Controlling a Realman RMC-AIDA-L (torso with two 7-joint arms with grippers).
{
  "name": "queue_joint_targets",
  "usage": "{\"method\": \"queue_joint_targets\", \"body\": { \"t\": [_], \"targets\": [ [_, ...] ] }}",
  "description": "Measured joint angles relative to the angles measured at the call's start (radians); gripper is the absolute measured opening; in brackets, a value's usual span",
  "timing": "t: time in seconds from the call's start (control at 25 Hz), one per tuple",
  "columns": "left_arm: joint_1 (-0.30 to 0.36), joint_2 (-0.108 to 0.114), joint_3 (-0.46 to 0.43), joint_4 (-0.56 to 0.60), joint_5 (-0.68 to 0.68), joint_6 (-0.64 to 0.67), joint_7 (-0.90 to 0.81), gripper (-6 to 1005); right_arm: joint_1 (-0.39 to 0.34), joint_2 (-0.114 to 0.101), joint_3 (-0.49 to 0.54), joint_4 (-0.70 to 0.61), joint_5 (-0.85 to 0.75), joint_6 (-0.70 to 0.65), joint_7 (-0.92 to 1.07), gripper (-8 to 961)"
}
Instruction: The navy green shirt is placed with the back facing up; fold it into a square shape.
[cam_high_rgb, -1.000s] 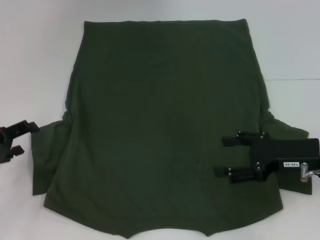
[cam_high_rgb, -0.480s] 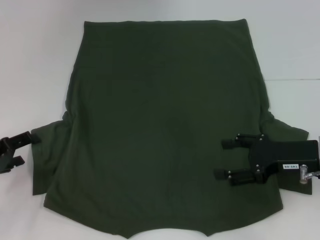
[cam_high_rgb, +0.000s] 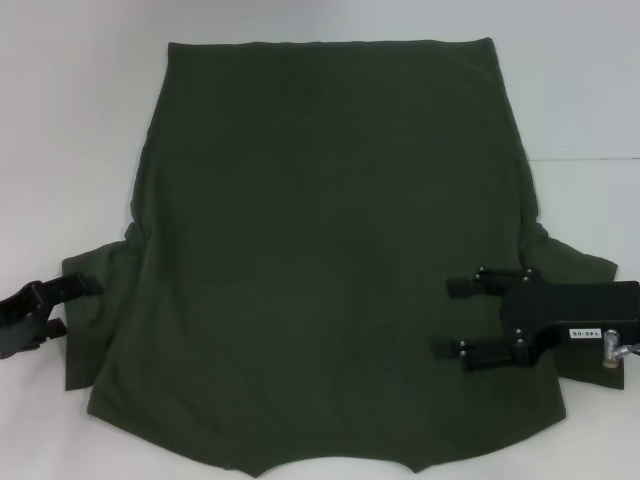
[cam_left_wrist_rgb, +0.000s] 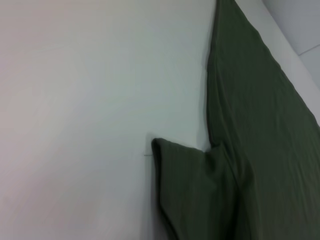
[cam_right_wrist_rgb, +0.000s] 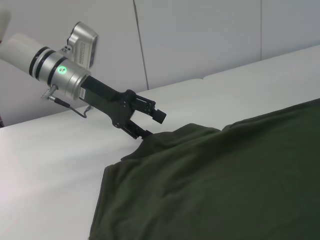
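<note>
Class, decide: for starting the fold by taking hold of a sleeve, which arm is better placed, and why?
Left, probably. The left tool is open at the edge of the navy green shirt's sleeve. The right tool, also open, hovers over the body panel, inward of its sleeve.

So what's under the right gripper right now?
Under the open right gripper lies the navy green shirt, spread flat near its right sleeve. The white table below it is covered there.
</note>
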Motion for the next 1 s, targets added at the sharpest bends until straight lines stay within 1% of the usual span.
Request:
{"method": "queue_joint_targets", "body": {
  "t": [0.2, 0.4, 0.64, 1.0],
  "targets": [
    [-0.006, -0.001, 0.029, -0.01, 0.0, -0.025, -0.004, 930, -0.001, 0.0, 0.001, 0.0, 0.0, 0.0, 0.0, 942],
    [-0.015, 0.0, 0.033, -0.027, 0.001, -0.029, -0.004, 932, -0.001, -0.001, 0.001, 0.0, 0.0, 0.0, 0.0, 942],
    [-0.029, 0.004, 0.035, -0.051, 0.017, -0.031, -0.005, 893, -0.001, -0.001, 0.001, 0.0, 0.0, 0.0, -0.001, 941],
    [-0.037, 0.002, 0.057, -0.052, 0.02, -0.038, -0.006, 835, -0.001, -0.002, 0.002, 0.001, 0.0, 0.001, -0.008, 941]
  ]
}}
